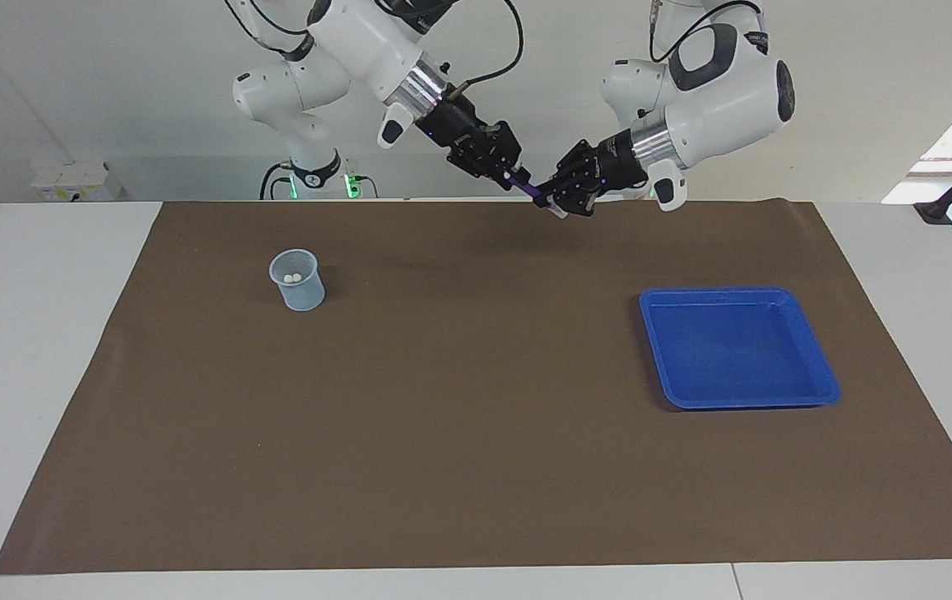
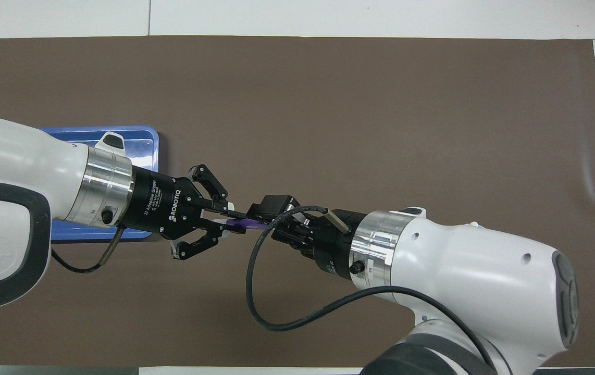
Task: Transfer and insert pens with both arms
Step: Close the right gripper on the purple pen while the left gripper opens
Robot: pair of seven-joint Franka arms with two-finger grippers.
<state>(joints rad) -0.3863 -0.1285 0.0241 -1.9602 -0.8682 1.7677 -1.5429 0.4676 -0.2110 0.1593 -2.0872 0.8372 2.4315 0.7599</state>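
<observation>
A purple pen hangs in the air between the two grippers, over the middle of the brown mat. My left gripper is shut on one end of it, with a whitish tip poking out past the grip. My right gripper is at the pen's other end, and that end is hidden inside it. A clear cup stands on the mat toward the right arm's end, with two pale pen caps showing in it.
An empty blue tray lies on the mat toward the left arm's end, farther from the robots than the grippers. The right arm's white base with green lights stands at the robots' end. The right arm hides the cup from overhead.
</observation>
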